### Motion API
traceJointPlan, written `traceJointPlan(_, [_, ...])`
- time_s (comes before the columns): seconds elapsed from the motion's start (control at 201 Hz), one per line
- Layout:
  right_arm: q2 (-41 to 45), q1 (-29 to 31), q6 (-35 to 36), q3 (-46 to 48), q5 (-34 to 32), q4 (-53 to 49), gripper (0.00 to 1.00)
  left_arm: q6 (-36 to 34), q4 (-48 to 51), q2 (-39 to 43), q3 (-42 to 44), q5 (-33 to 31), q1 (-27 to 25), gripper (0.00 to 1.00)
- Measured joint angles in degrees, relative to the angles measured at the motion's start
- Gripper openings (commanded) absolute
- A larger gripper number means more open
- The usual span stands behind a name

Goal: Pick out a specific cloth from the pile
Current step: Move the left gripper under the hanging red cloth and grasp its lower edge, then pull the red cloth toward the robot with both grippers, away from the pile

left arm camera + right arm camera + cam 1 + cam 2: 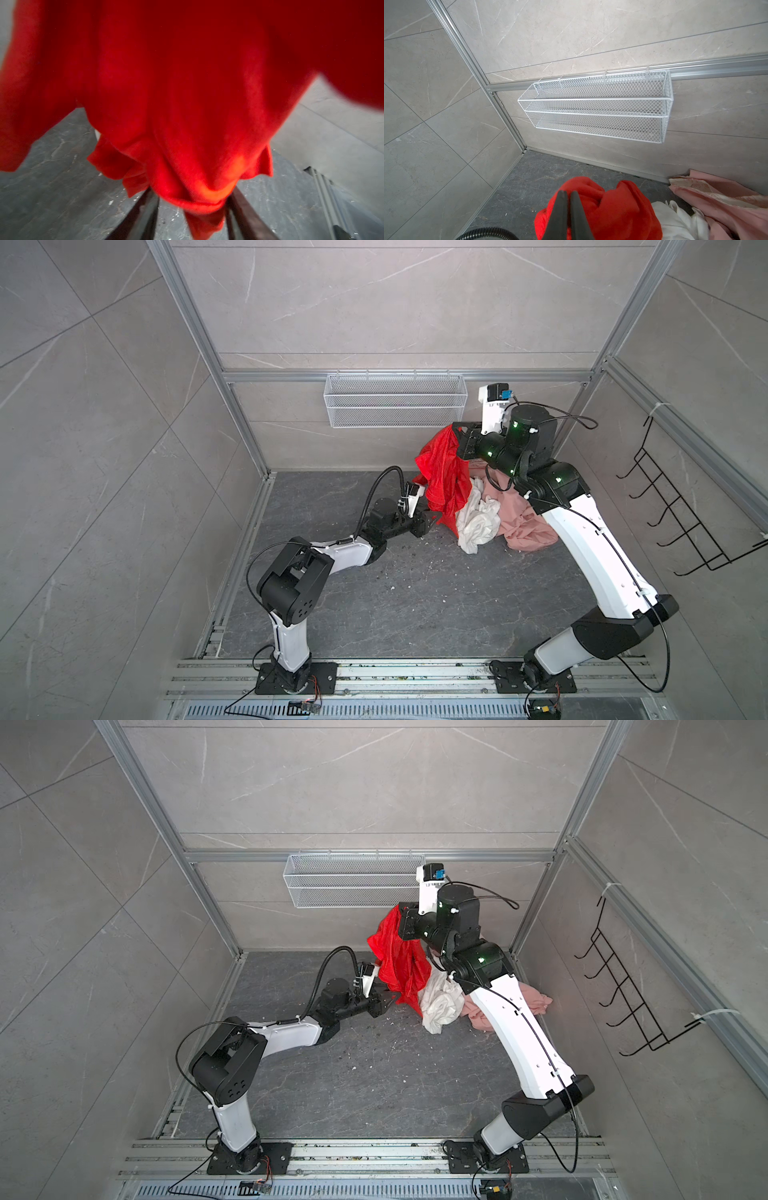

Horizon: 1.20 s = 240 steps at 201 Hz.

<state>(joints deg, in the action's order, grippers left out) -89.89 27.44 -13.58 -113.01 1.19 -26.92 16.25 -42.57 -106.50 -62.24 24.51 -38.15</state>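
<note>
The red cloth (442, 472) hangs lifted off the pile, bunched at its top in my right gripper (455, 435), which is shut on it near the back wall. In the right wrist view the closed fingers (562, 207) press into the red cloth (618, 207). My left gripper (434, 520) is low at the cloth's bottom hem. Its jaws stand apart in the left wrist view, with a fold of the red cloth (187, 104) between them and floor showing beside one finger (145, 209). The pile's white cloth (478, 524) and pale pink cloth (523, 522) lie on the floor beneath.
A white mesh basket (395, 406) hangs on the back wall just left of the right gripper. A black wire rack (681, 510) is mounted on the right wall. Aluminium frame posts stand at the back corners. Small crumbs dot the dark floor (415, 597).
</note>
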Motion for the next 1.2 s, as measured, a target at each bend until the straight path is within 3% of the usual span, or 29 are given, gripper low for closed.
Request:
traceJointPlan(0.209, [0.0,0.0,0.0,0.31,-0.11,-0.04,0.0,0.09,0.52,-0.07,-0.33,1.27,0.0,0.18])
traceJointPlan(0.568, [0.02,0.11,0.0,0.68,-0.11,-0.04,0.0,-1.36,4.02,0.52,-0.33,0.94,0.0,0.0])
traceJointPlan(1.195, [0.35,0.22,0.04,0.02,-0.33,0.0,0.0,-4.72,14.05,9.44,-0.33,-5.57,0.0,0.0])
